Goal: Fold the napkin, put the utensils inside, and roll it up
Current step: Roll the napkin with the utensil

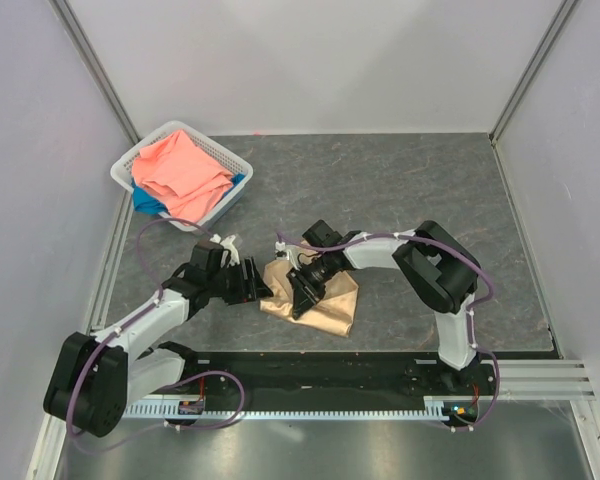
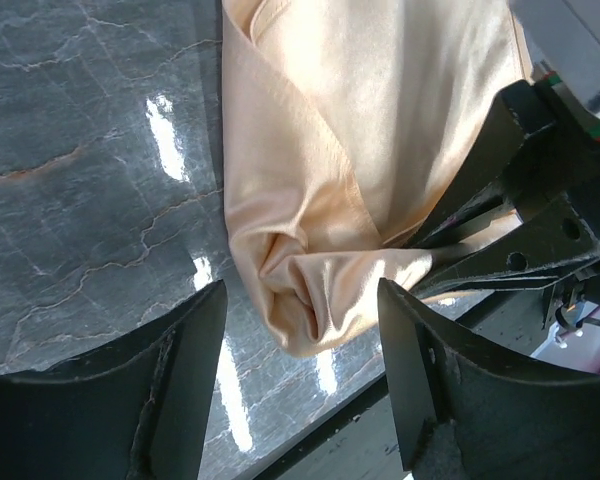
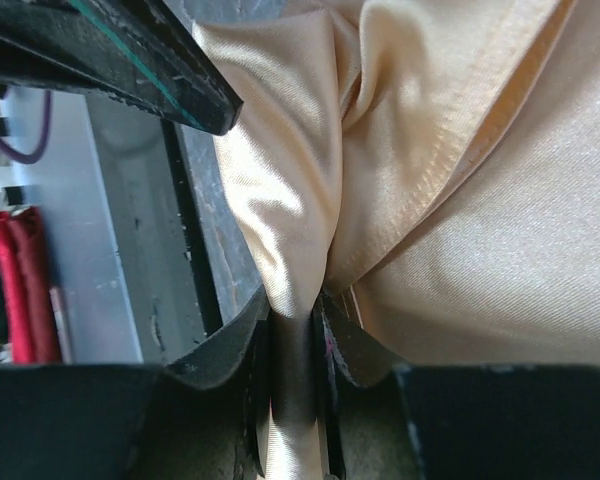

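The peach-gold napkin (image 1: 330, 303) lies crumpled and partly folded at the table's near middle. My right gripper (image 1: 302, 297) is shut on a bunched fold of the napkin (image 3: 480, 200); in the right wrist view the cloth is pinched between the jaws of that gripper (image 3: 295, 310). My left gripper (image 1: 261, 284) stands open just left of the napkin. In the left wrist view the rounded corner of the napkin (image 2: 360, 130) sits between the spread fingers of the left gripper (image 2: 300, 300) without touching them. The utensils are hidden.
A white basket (image 1: 242, 162) at the back left holds a coral-pink cloth (image 1: 180, 170) and a blue cloth (image 1: 148, 203). The black base rail (image 1: 310, 372) runs just beneath the napkin's near edge. White walls enclose the grey table (image 1: 400, 180).
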You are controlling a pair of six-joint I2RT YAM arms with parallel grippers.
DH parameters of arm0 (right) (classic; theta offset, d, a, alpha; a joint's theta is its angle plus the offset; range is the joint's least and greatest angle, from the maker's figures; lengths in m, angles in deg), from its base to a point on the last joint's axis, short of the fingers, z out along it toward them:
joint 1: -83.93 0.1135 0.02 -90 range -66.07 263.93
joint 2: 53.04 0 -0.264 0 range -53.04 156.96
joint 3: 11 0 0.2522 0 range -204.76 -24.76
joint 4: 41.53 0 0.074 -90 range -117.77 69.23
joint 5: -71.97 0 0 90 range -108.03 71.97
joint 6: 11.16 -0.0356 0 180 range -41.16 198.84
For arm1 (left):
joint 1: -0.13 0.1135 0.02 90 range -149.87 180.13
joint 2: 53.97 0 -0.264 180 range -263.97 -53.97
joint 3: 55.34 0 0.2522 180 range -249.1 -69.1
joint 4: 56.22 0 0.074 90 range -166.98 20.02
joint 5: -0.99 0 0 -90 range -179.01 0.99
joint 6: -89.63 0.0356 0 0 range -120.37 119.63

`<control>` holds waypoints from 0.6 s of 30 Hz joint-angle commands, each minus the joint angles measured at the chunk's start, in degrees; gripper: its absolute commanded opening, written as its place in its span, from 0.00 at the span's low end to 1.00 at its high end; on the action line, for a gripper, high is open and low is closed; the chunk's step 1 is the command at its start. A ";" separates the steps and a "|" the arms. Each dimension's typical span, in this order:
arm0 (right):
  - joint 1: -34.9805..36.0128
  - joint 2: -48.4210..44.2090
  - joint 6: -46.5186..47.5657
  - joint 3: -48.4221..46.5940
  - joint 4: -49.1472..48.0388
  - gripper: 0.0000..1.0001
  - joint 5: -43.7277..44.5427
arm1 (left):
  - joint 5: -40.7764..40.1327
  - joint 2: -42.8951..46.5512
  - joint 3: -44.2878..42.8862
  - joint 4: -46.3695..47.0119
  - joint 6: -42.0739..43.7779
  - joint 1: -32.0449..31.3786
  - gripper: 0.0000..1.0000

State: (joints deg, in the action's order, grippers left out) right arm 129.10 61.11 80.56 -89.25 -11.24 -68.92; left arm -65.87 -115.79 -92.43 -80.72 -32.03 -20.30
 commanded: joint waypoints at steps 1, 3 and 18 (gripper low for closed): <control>-0.69 5.28 0.66 -1.34 3.76 0.26 -2.36 | 2.17 -1.72 0.92 4.76 -1.21 0.03 0.67; -1.05 5.91 0.92 -1.87 4.03 0.25 -3.59 | 2.18 -2.51 1.53 5.64 -1.74 0.03 0.66; -2.89 9.69 1.71 -3.98 5.96 0.25 -5.35 | 2.00 -6.29 3.64 9.77 -3.15 0.03 0.41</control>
State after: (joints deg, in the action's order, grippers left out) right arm 126.43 68.03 79.16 -93.16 -7.22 -79.24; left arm -64.61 -120.79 -89.81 -74.06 -34.19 -20.32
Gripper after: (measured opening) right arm 0.260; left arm 0.464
